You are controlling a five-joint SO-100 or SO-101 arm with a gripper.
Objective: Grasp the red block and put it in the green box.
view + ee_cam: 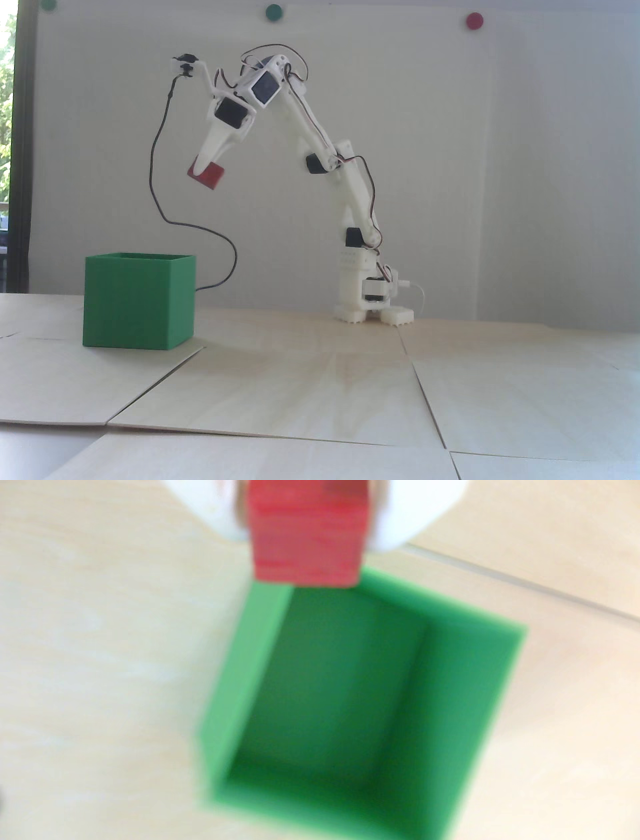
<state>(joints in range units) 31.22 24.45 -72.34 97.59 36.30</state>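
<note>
**Red block held aloft above green box**

Item: end effector, white, two-fingered, in the upper middle of the fixed view, pointing down and to the left. State: clamped on the red block, which is tilted and well clear of the bench.

Item: green box, open-topped, standing on the bench at the lower left of the fixed view, below and left of the held block. A black cable loops down from the wrist behind it.

Wrist view, blurred: red block at top centre between white fingers; the green box fills the lower centre, its interior apparently empty. The block's lower edge overlaps the box's upper rim in the frame.
</note>
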